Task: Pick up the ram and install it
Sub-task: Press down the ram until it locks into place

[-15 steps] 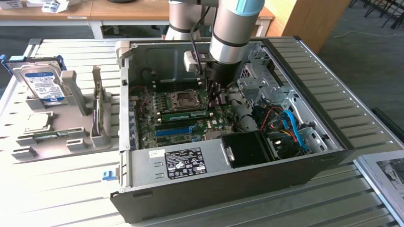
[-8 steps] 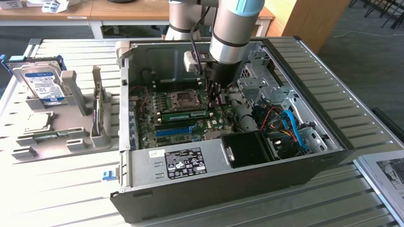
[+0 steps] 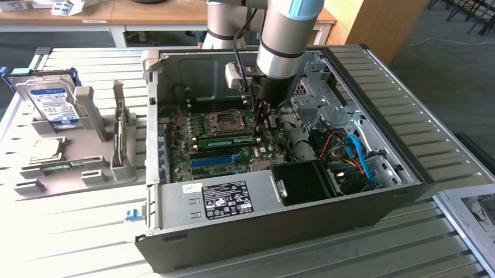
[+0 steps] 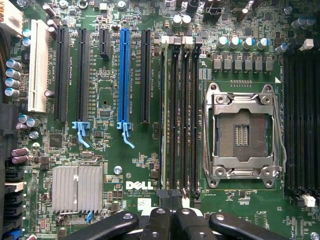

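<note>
From over the arm's wrist you look straight down on the green motherboard (image 4: 135,165). The gripper (image 4: 171,196) sits with its dark fingers pressed together at the end of the memory slots. The ram (image 4: 164,110) seems to stand edge-on in the slot nearest the long blue slot (image 4: 124,75). The empty processor socket (image 4: 242,132) lies beside them.

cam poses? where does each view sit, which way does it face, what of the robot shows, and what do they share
Exterior view: off the arm, raised, looking down at the open PC case on a slatted table; the arm reaches into the case.
Wrist view: on the wrist, facing straight onto the motherboard; the shut hand shows at the frame's edge.
Shared: CPU socket, blue slot, and the ram seated by the socket.
</note>
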Available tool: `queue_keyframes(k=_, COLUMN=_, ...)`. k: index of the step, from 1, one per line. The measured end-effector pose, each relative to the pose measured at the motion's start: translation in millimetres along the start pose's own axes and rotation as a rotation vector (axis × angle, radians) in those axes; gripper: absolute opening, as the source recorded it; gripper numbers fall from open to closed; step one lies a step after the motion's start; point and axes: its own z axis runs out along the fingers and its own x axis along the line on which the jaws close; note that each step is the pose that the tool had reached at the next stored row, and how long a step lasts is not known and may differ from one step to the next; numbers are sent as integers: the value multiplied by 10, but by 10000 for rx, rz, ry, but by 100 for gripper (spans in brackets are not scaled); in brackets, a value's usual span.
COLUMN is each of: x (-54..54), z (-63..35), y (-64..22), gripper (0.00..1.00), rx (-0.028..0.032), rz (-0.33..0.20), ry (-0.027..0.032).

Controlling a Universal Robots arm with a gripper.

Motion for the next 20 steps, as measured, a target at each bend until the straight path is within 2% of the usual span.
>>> queue_keyframes(k=20, x=0, z=15, y=-1, gripper=10, rx=-1, rz=-1, ry=-14)
